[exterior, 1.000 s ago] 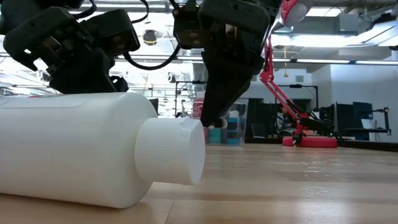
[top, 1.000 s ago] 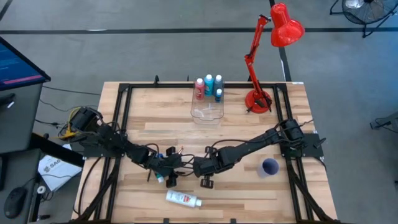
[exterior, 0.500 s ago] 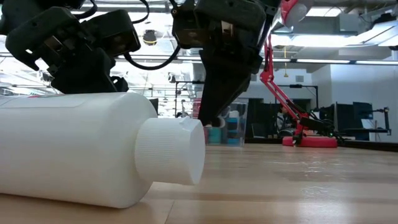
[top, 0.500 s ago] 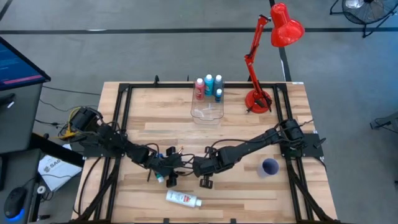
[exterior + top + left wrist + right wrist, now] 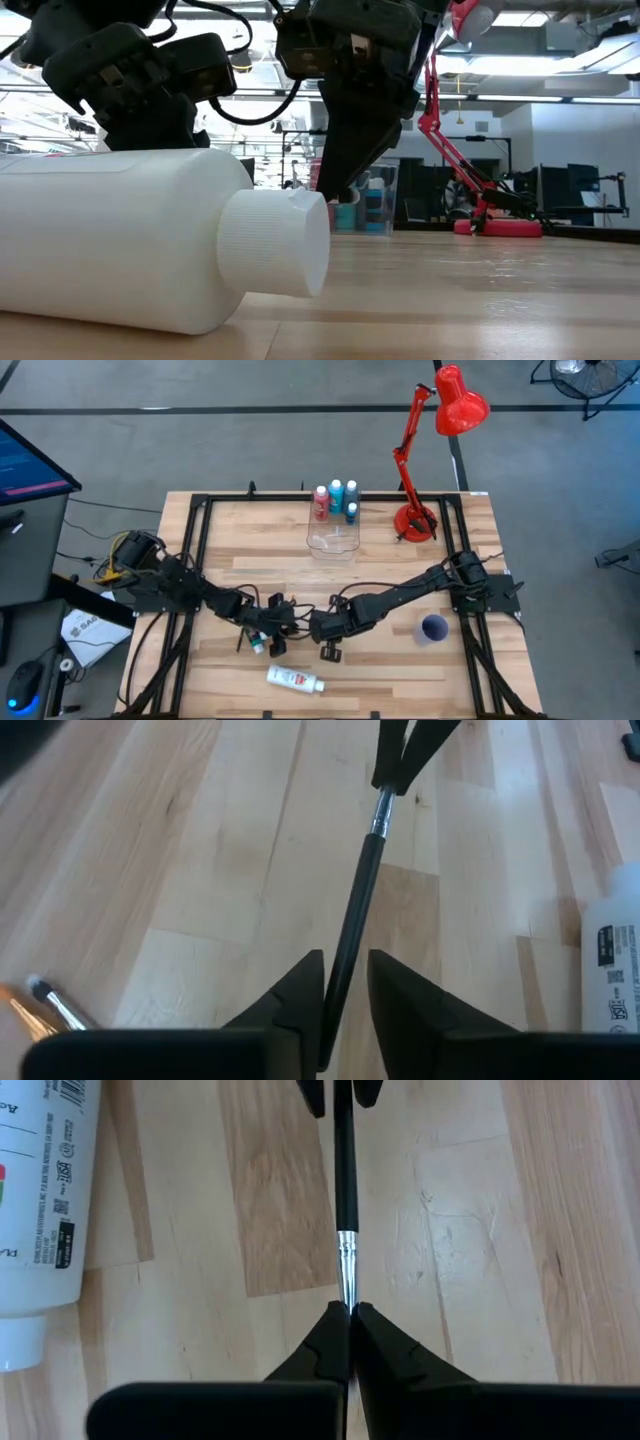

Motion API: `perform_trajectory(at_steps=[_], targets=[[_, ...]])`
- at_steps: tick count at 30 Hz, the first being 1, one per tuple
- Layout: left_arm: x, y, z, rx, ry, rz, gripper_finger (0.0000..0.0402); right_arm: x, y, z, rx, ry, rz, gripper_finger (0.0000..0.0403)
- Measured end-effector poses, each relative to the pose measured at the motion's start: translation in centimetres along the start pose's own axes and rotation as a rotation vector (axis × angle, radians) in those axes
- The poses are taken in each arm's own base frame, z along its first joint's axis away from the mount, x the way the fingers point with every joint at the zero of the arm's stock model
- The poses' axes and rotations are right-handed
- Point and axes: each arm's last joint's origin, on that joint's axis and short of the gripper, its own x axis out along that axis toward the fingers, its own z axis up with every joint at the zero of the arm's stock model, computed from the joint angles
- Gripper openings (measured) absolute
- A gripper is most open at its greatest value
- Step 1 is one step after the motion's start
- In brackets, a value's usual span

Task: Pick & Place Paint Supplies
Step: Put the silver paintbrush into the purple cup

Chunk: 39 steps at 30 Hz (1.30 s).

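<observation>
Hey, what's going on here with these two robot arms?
Both arms meet near the middle of the table over one thin dark paintbrush. The right gripper has its jaws shut on the metal ferrule end, and the left gripper has its jaws around the dark handle, as in a handover. A white bottle lies on its side nearby. More paint bottles stand at the far edge inside a clear box.

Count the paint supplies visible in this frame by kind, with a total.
Standing bottles in the clear box: 4 (pink-red bottle, blue bottle, pale bottle, small blue bottle).
Lying bottles: 2 (white bottle, small blue-green bottle).
Brushes: 3 (held brush, right pincer shut on its tip, left pincer at its handle; two loose brushes).
Total: 9.
</observation>
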Motion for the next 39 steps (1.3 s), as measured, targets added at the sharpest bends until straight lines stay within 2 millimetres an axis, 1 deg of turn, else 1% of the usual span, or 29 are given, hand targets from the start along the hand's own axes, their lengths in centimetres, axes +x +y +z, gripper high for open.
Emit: perform_trajectory(at_steps=[4, 7, 16, 22, 25, 34, 37, 39], targets=[[0.0, 0.0, 0.0, 0.009, 0.002, -0.003, 0.0057, 0.0, 0.0, 0.0, 0.000, -0.001, 0.001, 0.0000], [0.0, -0.1, 0.0, 0.050, 0.013, -0.024, 0.0057, 0.0, 0.0, 0.0, 0.000, -0.002, 0.002, 0.0000], [0.0, -0.1, -0.1, 0.058, 0.025, -0.036, 0.0095, 0.0, -0.1, 0.1, 0.004, -0.007, 0.002, 0.0000], [0.0, 0.0, -0.1, 0.056, 0.034, -0.037, 0.0101, -0.6, 0.1, 0.8, 0.009, -0.027, 0.012, 0.0000], [0.0, 0.1, -0.1, 0.056, 0.036, -0.034, 0.0098, -0.7, -0.1, 1.1, 0.014, -0.032, 0.011, 0.0000], [0.0, 0.1, -0.1, 0.053, 0.031, -0.028, 0.0082, -0.7, -0.4, 1.0, 0.005, -0.012, 0.001, 0.0000], [0.0, 0.1, -0.1, 0.034, 0.032, -0.028, 0.0065, -0.7, -0.4, 1.0, 0.005, -0.010, 0.002, 0.0000], [0.0, 0.1, -0.1, 0.011, 0.033, -0.028, 0.0045, -0.7, -0.4, 1.0, 0.005, -0.010, 0.002, 0.0003]])
